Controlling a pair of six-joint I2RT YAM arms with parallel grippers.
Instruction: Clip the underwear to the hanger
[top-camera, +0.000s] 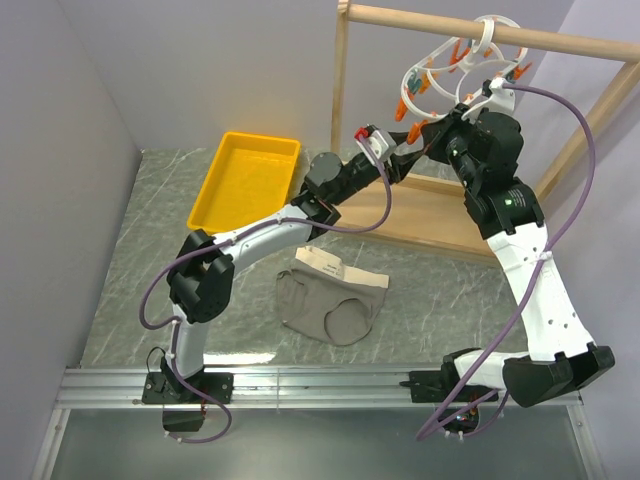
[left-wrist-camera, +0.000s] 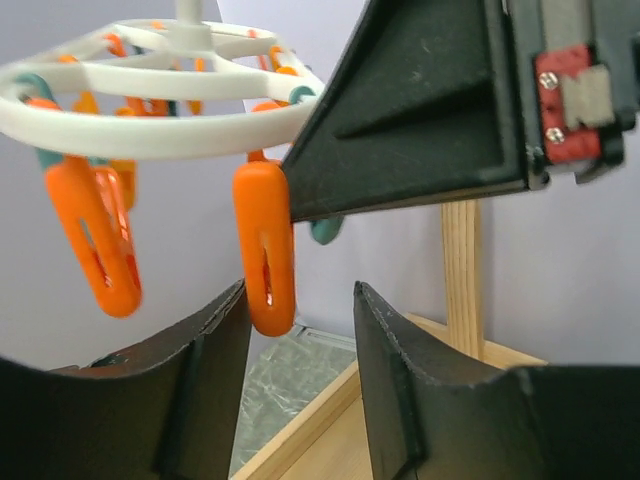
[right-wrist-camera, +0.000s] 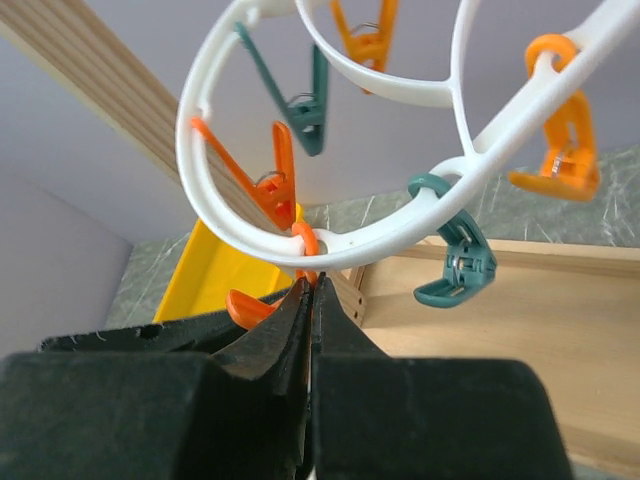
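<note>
The underwear (top-camera: 332, 297) lies flat on the marble table between the two arms, with no gripper on it. The white ring hanger (top-camera: 455, 65) hangs from the wooden rod with orange and teal clothespins. My left gripper (top-camera: 405, 158) is raised beside the hanger; in the left wrist view it (left-wrist-camera: 300, 300) is open and empty, with an orange clothespin (left-wrist-camera: 265, 250) hanging down between its fingertips, beside the left finger. My right gripper (top-camera: 435, 127) is shut; in the right wrist view its tips (right-wrist-camera: 313, 285) touch an orange clothespin (right-wrist-camera: 245, 305) right under the ring (right-wrist-camera: 400, 235). I cannot see anything held between its jaws.
A yellow tray (top-camera: 245, 180) sits at the back left of the table. The wooden rack frame (top-camera: 440, 20) stands at the back right on a wooden base (top-camera: 430, 225). Grey walls close in the left and back. The right arm's purple cable (top-camera: 585, 150) loops beside the rack.
</note>
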